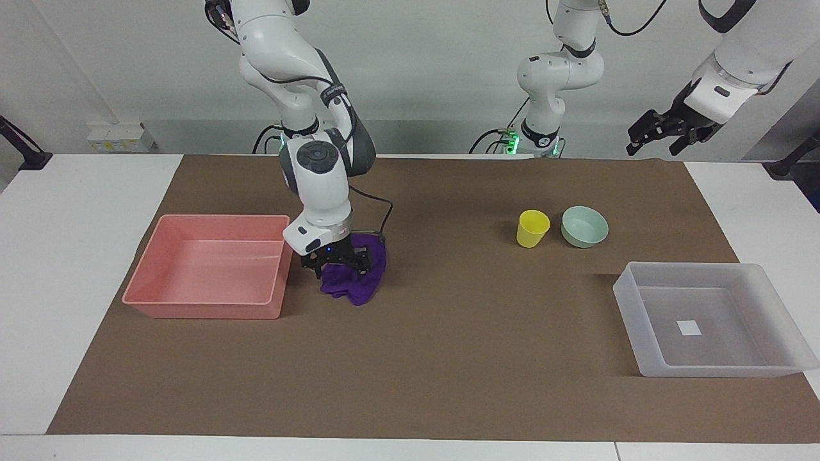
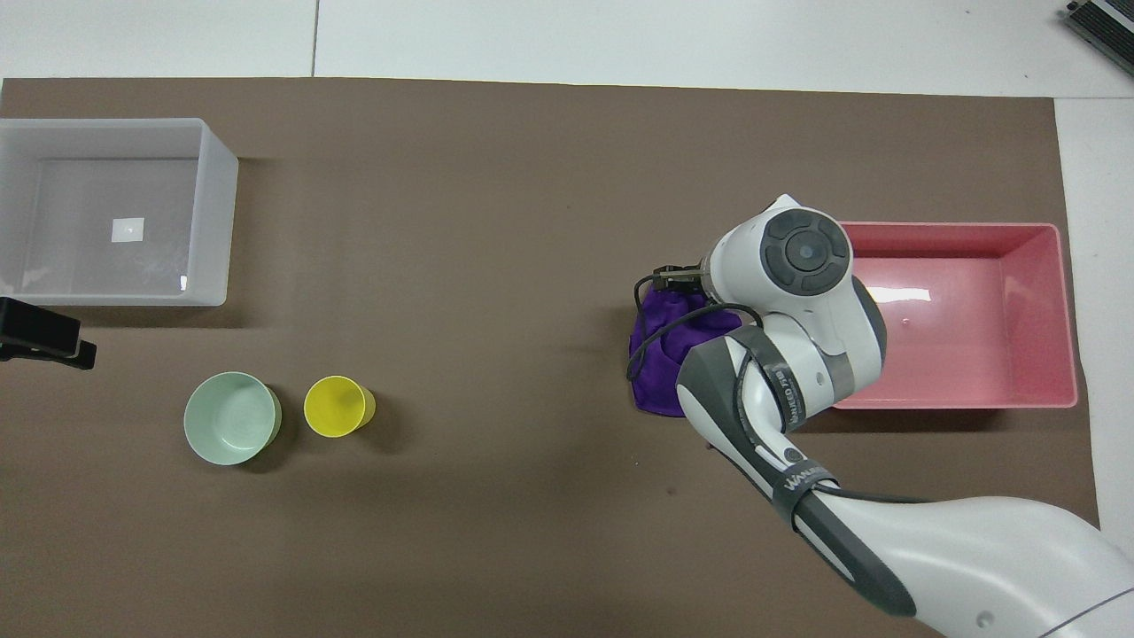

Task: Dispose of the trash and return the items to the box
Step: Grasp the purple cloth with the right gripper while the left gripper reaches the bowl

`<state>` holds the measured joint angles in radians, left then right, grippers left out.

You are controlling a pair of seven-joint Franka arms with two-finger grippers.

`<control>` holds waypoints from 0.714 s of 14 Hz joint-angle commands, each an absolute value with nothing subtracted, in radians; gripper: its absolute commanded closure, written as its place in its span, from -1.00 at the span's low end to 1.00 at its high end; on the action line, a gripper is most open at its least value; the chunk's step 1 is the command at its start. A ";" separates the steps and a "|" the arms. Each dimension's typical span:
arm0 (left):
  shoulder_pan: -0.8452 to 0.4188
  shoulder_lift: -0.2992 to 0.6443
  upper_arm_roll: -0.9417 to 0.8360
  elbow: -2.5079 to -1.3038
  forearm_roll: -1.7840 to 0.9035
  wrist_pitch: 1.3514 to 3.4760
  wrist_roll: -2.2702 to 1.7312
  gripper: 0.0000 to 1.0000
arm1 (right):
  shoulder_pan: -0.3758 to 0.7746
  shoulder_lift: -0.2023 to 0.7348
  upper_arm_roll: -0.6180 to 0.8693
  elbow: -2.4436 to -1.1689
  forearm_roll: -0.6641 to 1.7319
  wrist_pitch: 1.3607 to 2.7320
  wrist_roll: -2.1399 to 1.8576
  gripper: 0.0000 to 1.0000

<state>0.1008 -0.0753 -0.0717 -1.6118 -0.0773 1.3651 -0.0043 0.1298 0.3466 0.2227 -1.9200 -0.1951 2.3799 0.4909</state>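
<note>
Right gripper (image 1: 340,266) is pressing down into the purple cloth (image 1: 359,282) on the tabletop (image 1: 448,358), just beside the pink tray (image 1: 205,307); fingers are straddling the fabric's upper folds, spread open, and most of the cloth is lying under and beside the gripper toward the left arm's end. Left gripper (image 1: 660,133) is waiting up in the air at its own end of the tabletop, fingers spread, with the yellow cup (image 1: 532,228) and green bowl (image 1: 584,226) sitting side by side, nearer to the robots than the translucent box (image 1: 647,358).
</note>
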 commanded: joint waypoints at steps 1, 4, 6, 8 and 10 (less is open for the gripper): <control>0.127 -0.126 -0.072 -1.757 -0.086 1.406 0.003 -1.00 | 0.152 0.362 0.222 -1.967 -0.264 2.448 0.548 -1.00; 0.160 -0.155 -0.071 -1.958 -0.086 1.530 0.005 -1.00 | 0.153 0.364 0.222 -1.982 -0.272 2.448 0.569 -1.00; 0.187 -0.192 -0.069 -2.162 -0.087 1.711 0.044 -1.00 | 0.161 0.353 0.222 -2.020 -0.272 2.447 0.609 -1.00; 0.230 -0.193 -0.069 -2.316 -0.156 1.901 0.131 -1.00 | 0.161 0.344 0.224 -2.046 -0.272 2.457 0.627 0.06; 0.221 -0.186 -0.068 -2.431 -0.198 2.088 0.163 -1.00 | 0.161 0.338 0.224 -2.042 -0.272 2.460 0.627 1.00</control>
<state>0.2138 -0.1297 -0.0630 -2.2857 -0.1601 1.9394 0.1228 0.1647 0.3686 0.2237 -2.0045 -0.2427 2.4426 0.5915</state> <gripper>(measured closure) 0.000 0.313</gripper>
